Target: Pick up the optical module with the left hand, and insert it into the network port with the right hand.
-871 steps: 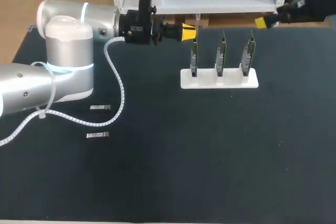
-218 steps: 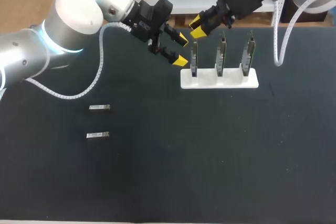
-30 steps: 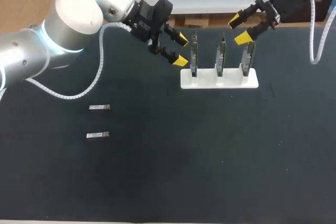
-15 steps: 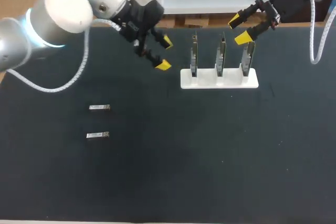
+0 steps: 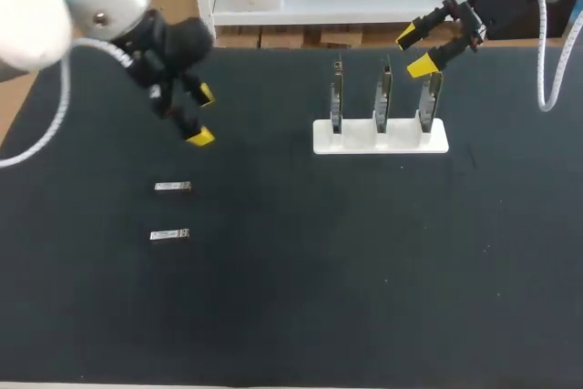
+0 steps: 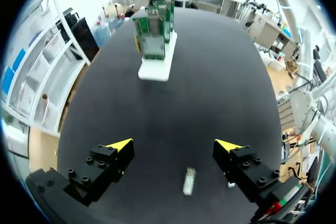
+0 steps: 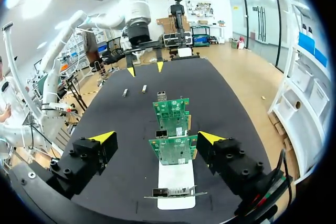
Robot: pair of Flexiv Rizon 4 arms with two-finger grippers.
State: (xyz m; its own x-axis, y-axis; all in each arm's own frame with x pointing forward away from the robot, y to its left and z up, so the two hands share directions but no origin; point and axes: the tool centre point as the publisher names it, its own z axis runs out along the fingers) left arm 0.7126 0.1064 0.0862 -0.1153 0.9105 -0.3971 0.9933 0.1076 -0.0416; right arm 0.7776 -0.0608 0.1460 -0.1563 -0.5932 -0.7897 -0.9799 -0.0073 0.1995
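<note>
From above, the left pincer (image 5: 203, 116) hangs open over the black counter (image 5: 364, 271), holding nothing. An optical module (image 5: 173, 187) lies flat near it, and a second module (image 5: 169, 235) lies just beyond, parallel to the first. The right pincer (image 5: 414, 51) is open and empty above the far end of the white holder (image 5: 381, 137), which carries three upright circuit boards (image 5: 384, 93).

From the left wrist, the optical module (image 6: 188, 180) lies on the counter below, between the spread fingers and apart from both. The second module (image 6: 231, 184) is half hidden by one finger.

From the right wrist, the circuit boards (image 7: 173, 150) stand in a row just ahead of the open fingers, with what looks like a port cage on the nearest board. Both modules lie well beyond.
</note>
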